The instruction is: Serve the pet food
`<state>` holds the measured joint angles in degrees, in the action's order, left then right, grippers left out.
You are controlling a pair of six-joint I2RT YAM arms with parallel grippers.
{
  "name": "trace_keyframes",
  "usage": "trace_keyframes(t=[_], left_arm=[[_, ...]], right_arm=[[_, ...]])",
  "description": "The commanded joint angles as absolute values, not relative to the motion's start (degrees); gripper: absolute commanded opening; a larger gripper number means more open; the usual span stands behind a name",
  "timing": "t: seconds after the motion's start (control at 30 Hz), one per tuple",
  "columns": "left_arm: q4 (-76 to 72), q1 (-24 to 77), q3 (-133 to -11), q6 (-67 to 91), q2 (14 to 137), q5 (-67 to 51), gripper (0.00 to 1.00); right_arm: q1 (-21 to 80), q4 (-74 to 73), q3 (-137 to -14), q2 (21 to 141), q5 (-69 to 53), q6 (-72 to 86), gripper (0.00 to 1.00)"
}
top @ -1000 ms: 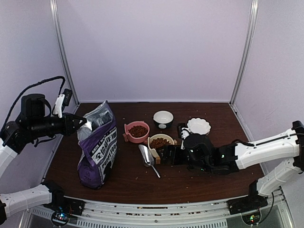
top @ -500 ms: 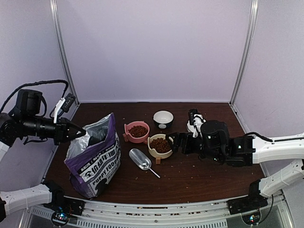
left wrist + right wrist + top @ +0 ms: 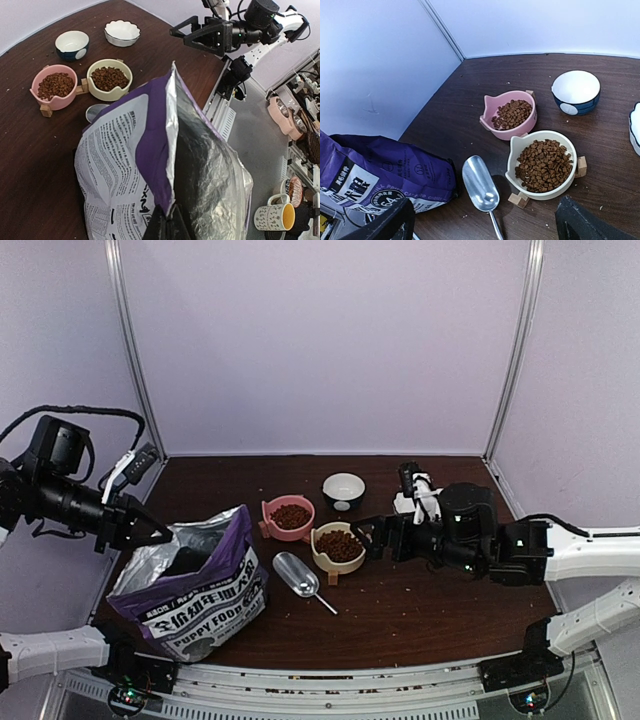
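Pet food, reddish-brown kibble, fills a pink bowl [image 3: 291, 513] and a cream bowl [image 3: 338, 545]; the right wrist view shows both heaps [image 3: 512, 113] [image 3: 543, 158]. The purple-and-white bag [image 3: 200, 585] lies tilted low at the left of the table, its foil mouth [image 3: 210, 165] gaping. My left gripper [image 3: 160, 533] is shut on the bag's top edge [image 3: 170, 220]. My right gripper [image 3: 365, 535] hangs open just right of the cream bowl, nothing between its fingers [image 3: 487, 222]. The silver scoop [image 3: 297, 575] lies empty on the table [image 3: 480, 184].
A blue-and-white bowl [image 3: 343, 488] stands behind the cream bowl. A white scalloped bowl [image 3: 403, 502] is partly hidden behind the right arm. Kibble crumbs dot the brown table [image 3: 400, 600]. Metal frame posts [image 3: 135, 370] rise at the back corners.
The bag has tipped from upright down toward the front of the table as my left gripper pulled its top edge that way. My right gripper has drawn back to the right, away from the scoop.
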<state>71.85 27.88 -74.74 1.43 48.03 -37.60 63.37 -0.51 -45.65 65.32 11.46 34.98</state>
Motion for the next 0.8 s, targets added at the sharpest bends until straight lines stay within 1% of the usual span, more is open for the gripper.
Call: trace_keyframes(t=[0.0, 0.27, 0.47, 0.7, 0.77], left_arm=[[68.64, 30.92, -78.78, 0.07, 48.43, -42.98, 0.00], [63.37, 40.72, -81.31, 1.48, 53.84, -40.76, 0.00], [61.61, 46.16, -85.47, -0.22, 60.41, -40.87, 0.00], [59.60, 50.54, -89.62, -2.10, 66.69, -42.43, 0.00], [58.41, 51.56, -89.65, -2.24, 67.71, -43.23, 0.00]], right_arm=[[62.98, 2.96, -45.20, 62.28, 5.35, 31.63, 1.00], [62.94, 4.79, -44.10, 59.13, 0.96, 28.68, 1.00], [62.87, 9.93, -39.22, 55.26, -2.71, 25.83, 1.00], [62.76, 18.32, -28.88, 44.87, -5.97, 23.56, 1.00], [62.75, 17.39, -27.16, 41.55, -6.38, 22.44, 1.00]])
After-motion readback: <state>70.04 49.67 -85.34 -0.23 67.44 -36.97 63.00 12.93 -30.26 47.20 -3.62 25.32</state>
